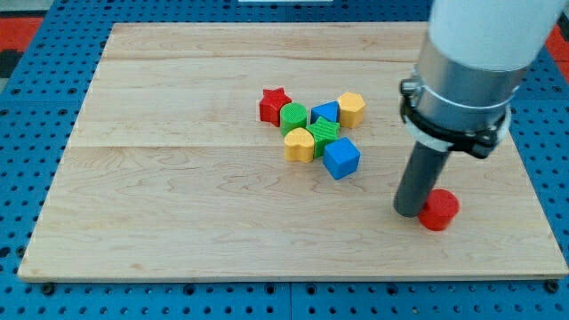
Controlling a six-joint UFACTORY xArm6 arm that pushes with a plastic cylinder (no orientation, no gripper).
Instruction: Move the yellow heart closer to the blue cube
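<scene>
The yellow heart (300, 144) lies near the board's middle, touching the blue cube (341, 158) on its right or nearly so. A green star-like block (324, 132) sits between and just above them. My tip (409, 212) is well to the right of the cluster, below and right of the blue cube, with a red cylinder (438, 210) touching it on its right. The arm's wide body hangs over the view's top right.
In the cluster are a red star (275, 105), a green round block (294, 116), a blue triangular block (326, 112) and a yellow hexagonal block (352, 108). The wooden board (178, 204) rests on a blue pegboard.
</scene>
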